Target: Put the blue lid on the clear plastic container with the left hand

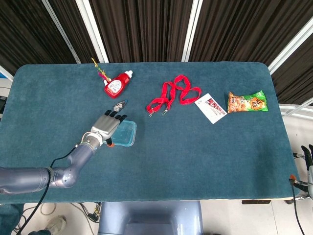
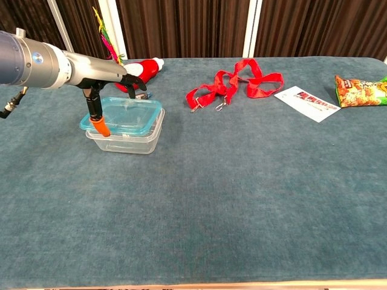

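From the chest camera I read my left hand as pinching the blue lid: the orange-tipped thumb hangs down its near-left edge while the dark fingers reach over the far edge. I hold it by the rim so the flat top stays free to seat. How hard the fingers bear on it I cannot tell.

The lid sits on the mouth of the clear plastic container, a little skewed and seemingly not snapped down all round. From the head camera the hand covers its left part, so I judge that side's fit from the chest view alone.

My right hand barely shows at the table's right edge, idle; its fingers are too small to read.

Well apart lie a red bottle, a red lanyard, a card and a snack packet on the blue table.
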### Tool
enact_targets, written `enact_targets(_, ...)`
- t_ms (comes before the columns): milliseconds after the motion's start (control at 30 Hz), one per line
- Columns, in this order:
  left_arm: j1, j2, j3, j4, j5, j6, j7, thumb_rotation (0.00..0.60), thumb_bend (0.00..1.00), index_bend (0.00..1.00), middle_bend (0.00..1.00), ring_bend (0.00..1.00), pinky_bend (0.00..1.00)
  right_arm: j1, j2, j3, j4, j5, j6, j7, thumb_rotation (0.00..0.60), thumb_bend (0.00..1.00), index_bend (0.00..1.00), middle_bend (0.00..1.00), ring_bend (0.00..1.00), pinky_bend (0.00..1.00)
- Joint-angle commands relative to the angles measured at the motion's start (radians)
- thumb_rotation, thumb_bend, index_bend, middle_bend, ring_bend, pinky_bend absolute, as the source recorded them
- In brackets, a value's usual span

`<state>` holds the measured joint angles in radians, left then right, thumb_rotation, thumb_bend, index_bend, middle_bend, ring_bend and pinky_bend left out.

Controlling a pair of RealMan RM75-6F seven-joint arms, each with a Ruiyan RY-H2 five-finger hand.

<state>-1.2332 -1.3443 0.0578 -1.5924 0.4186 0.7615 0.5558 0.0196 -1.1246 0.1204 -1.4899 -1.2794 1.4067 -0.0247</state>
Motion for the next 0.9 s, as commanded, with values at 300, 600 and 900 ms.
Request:
enact_targets(300,0.003,-0.004,-0.002,0.0,0.002,0.003,0.006,0.6,0.24,0.0,0.24,0.0,0.0,-0.002,0.002,0.001,-0.004,0.002,0.002,-0.001,0.6,0.31,0.07,0.05,0.04,0.0)
enact_targets(600,0.006,-0.016,-0.005,0.012,0.0,-0.002,0.007,0.6,0.24,0.0,0.24,0.0,0.0,-0.002,0.003,0.002,-0.003,0.004,0.002,0.001,0.6,0.31,0.07,0.05,0.04,0.0)
enact_targets(900,0.007,-0.02,-0.005,0.014,0.002,-0.001,0.013,0.6,0.24,0.0,0.24,0.0,0.0,-0.002,0.004,0.003,-0.003,0.005,0.0,0.002,0.6,0.31,0.07,0.05,0.04,0.0)
